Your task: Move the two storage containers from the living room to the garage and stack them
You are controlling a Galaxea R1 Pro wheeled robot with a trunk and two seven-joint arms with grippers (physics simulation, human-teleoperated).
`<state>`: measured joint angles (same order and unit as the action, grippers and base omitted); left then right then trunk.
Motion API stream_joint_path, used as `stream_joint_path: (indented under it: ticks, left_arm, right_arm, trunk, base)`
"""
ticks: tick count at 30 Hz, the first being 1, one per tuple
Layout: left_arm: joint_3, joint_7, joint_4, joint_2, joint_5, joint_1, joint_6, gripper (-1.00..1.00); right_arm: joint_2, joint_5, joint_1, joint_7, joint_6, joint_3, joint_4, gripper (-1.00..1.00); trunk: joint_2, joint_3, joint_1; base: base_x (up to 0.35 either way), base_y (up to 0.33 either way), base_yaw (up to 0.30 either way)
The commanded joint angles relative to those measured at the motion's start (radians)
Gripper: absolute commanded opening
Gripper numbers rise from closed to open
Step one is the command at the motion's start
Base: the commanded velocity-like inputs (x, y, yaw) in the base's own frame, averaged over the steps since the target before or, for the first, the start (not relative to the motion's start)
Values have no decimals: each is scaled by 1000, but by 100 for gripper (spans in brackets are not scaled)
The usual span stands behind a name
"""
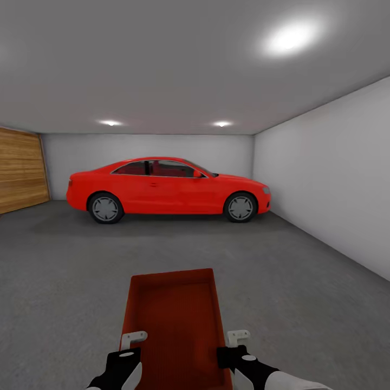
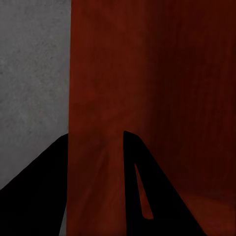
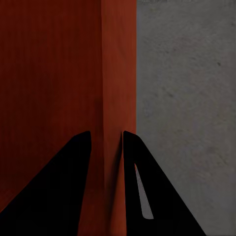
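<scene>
Orange-red lidless container (image 1: 176, 319), ribbed walls; both jaws clamped on its side walls.

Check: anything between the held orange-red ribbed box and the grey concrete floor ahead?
Nothing visible. The orange-red lidless box is clamped by the left gripper and right gripper; the grey concrete floor ahead shows bare up to the red coupe car.

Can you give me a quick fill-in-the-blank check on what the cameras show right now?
1. The storage container is held by ____ grippers, the left gripper and the right gripper, one on each long wall.
2. The red car stands ____ of the robot, by the back wall.
3. The floor under the container is grey ____.
4. The wooden door is on the robot's ____ side.

Missing words: both; ahead; concrete; left
</scene>
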<state>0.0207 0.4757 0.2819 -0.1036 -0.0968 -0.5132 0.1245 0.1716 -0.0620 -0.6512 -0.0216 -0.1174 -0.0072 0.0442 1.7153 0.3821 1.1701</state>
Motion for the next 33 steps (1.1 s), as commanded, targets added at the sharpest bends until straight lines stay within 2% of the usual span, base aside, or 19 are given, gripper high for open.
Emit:
stream_joint_path:
  ticks: [1,28,33]
  left_arm:
    - [4,-25,-1,-1,-40,1,3,-100]
    - [4,-25,-1,2,-40,1,3,-100]
    - [4,-25,-1,2,-40,0,3,-100]
  right_arm:
    - [3,-21,-2,25,-7,-40,-61,-100]
    - [3,-21,-2,25,-7,-40,-61,-100]
    - [3,-21,-2,25,-7,-40,-61,-100]
  trunk:
    - [1,1,1]
    - [1,1,1]
    - [1,1,1]
  base:
    - [340,0,0]
    - [340,0,-1]
    - [340,35,-200]
